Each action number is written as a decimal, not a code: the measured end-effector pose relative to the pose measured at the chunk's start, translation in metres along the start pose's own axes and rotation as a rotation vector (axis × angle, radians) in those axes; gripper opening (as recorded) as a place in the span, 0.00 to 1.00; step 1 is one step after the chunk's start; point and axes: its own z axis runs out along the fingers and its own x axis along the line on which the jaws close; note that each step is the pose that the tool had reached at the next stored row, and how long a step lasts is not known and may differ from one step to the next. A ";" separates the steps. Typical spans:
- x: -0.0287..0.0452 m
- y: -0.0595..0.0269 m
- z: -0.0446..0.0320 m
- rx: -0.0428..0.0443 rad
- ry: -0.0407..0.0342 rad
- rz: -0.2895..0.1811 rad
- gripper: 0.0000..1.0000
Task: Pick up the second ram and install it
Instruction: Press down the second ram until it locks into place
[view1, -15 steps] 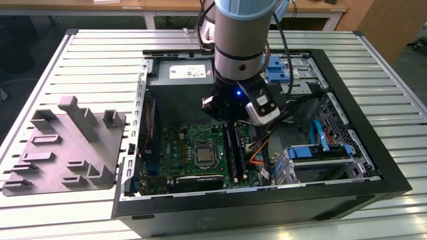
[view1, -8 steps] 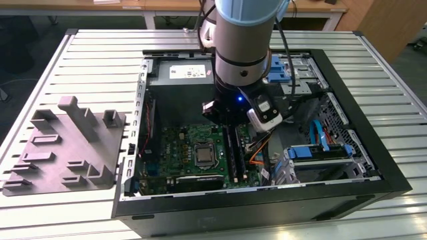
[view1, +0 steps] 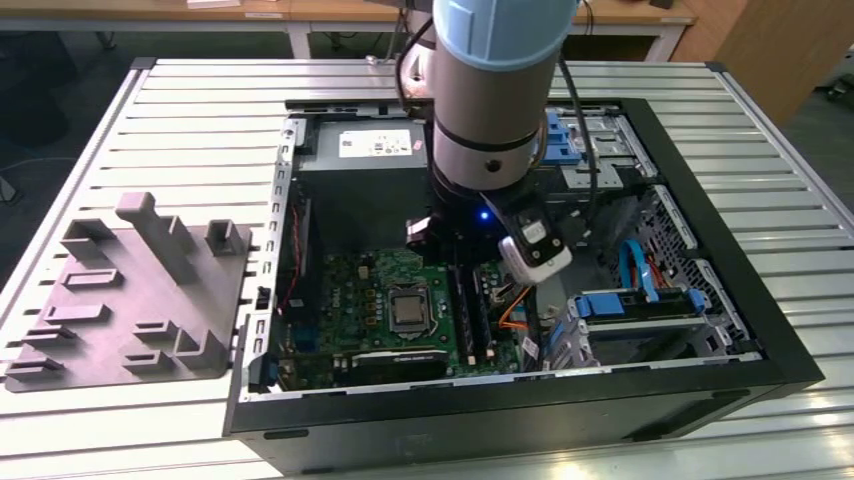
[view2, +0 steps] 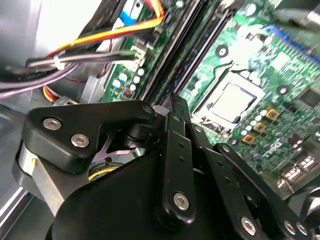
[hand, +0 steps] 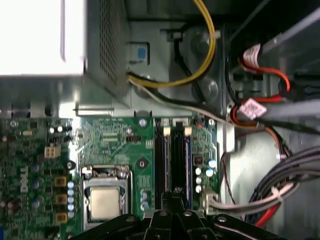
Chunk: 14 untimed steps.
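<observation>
Green motherboard (hand: 125, 145) lies under our end effector (hand: 175, 197), whose fingers look pressed together over the memory slots (hand: 172, 160), where the second ram (hand: 188, 165) seems to stand on edge, its long axis running twelve to six in the first wrist view.

Your exterior view looks down from above and in front of the open computer case (view1: 747, 370), taking in the whole case, the slatted table (view1: 174, 120) and the grey tray (view1: 127, 300) at its left. Your 2 wrist views sit close inside the case, each looking past the gripper's black linkage at the motherboard (hand: 115, 135). All 3 views share the processor socket (view1: 404, 303) and the memory slots (hand: 172, 160) beside it.
</observation>
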 end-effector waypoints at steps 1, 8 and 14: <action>-0.0001 -0.0027 -0.0001 0.0000 0.0001 0.000 0.10; -0.0010 -0.0169 -0.0005 0.0006 0.0008 0.000 0.10; -0.0016 -0.0249 -0.0005 0.0038 0.0017 0.000 0.10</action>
